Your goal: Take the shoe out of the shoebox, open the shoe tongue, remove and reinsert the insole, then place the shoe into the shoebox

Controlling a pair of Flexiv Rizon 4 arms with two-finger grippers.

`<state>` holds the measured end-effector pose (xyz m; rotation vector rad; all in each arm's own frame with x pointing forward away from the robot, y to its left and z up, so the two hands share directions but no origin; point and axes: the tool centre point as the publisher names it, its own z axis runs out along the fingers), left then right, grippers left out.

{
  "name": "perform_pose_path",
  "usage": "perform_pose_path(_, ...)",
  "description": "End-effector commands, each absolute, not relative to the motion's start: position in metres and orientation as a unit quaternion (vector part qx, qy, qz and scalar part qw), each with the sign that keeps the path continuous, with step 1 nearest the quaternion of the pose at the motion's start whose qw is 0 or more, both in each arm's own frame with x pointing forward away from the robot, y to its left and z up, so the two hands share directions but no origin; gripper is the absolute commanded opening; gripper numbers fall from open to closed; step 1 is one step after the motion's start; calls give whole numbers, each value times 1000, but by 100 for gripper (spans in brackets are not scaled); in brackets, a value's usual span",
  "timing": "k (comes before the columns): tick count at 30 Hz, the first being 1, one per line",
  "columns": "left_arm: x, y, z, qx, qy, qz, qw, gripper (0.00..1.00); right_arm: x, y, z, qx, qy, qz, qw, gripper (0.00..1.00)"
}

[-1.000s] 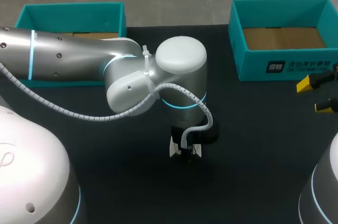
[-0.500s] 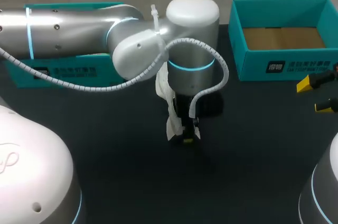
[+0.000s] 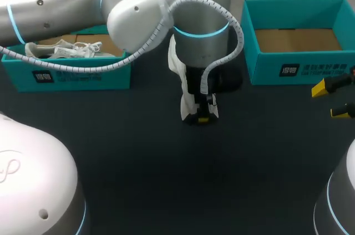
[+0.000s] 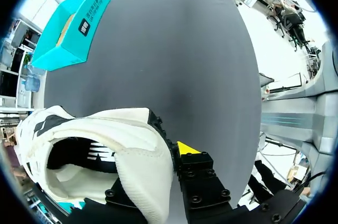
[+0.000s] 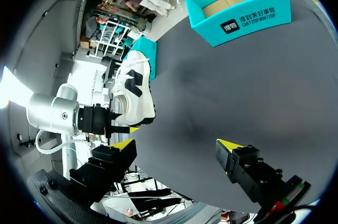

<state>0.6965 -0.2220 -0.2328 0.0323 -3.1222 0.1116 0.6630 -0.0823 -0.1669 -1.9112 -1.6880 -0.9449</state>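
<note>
A white shoe with black markings [image 3: 178, 67] hangs over the middle of the black table, its opening towards the left wrist camera. My left gripper [image 3: 200, 116] is shut on its rim [image 4: 153, 155], one yellow tip outside and the other finger hidden by the shoe. From the right wrist view, the shoe [image 5: 135, 87] hangs from the left gripper [image 5: 117, 123]. My right gripper [image 3: 330, 100] stands open at the table's right edge, nothing between its fingers [image 5: 175, 145]. A teal shoebox [image 3: 66, 75] at the back left holds a second white shoe [image 3: 60, 51].
Another teal shoebox [image 3: 299, 70] stands at the back right with only its brown bottom showing. It also shows ahead of the right gripper [image 5: 240, 19]. My left arm [image 3: 61, 8] spans the back left of the table above the left box.
My left arm has risen with the shoe, lifting it well above the table. The left shoebox and the shoe in it have come into view. The right gripper has not moved.
</note>
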Motion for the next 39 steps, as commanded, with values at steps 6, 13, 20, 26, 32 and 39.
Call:
perform_pose_path(6,691,-208,-175,25,-996,79,-42,0,653,-83,-166,-693,-599,-352,194,100)
perform_pose_path(13,691,-208,-175,25,-996,79,-42,0,653,-83,-166,-693,-599,-352,194,100)
perform_pose_path(20,691,-208,-175,25,-996,79,-42,0,653,-83,-166,-693,-599,-352,194,100)
perform_pose_path(26,703,-168,-176,40,-996,83,0,0,653,-83,-166,-693,-599,-352,194,100)
perform_pose_path(32,714,-134,-170,60,-994,93,20,0,653,-83,-166,-693,-599,-352,194,100)
perform_pose_path(39,736,-90,-165,93,-991,82,43,0,653,-83,-166,-693,-599,-352,194,100)
